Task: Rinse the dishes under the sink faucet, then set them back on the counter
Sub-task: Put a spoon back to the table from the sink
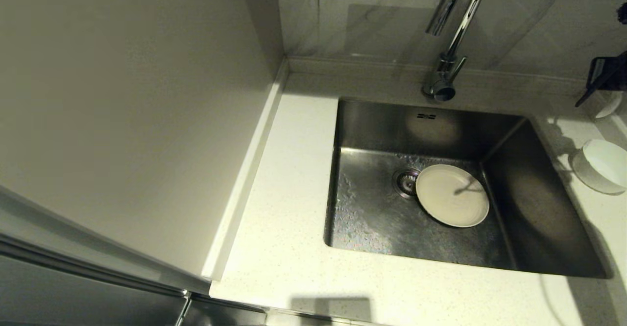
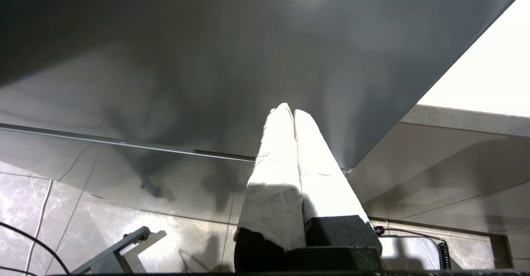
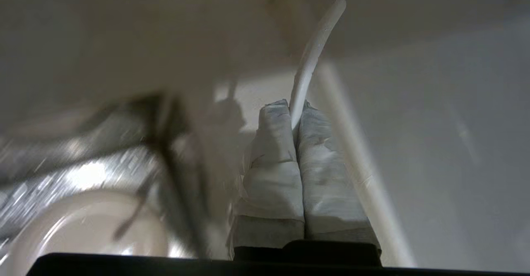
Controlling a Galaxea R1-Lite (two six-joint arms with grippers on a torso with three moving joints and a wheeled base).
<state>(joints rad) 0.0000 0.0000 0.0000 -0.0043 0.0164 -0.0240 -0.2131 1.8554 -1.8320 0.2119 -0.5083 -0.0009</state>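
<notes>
R pincer clamped on spoon; plate lay in sink.

Plate sat flat on sink floor, edge right next to drain, under faucet. Bowl stood on bench to R of sink, at far R of head view. R pincer's taped fingers were pressed together on spoon's handle, which stuck out past the tips; in wrist view plate showed below it. L pincer was parked low beside the cabinet front, fingers together, holding nothing.
</notes>
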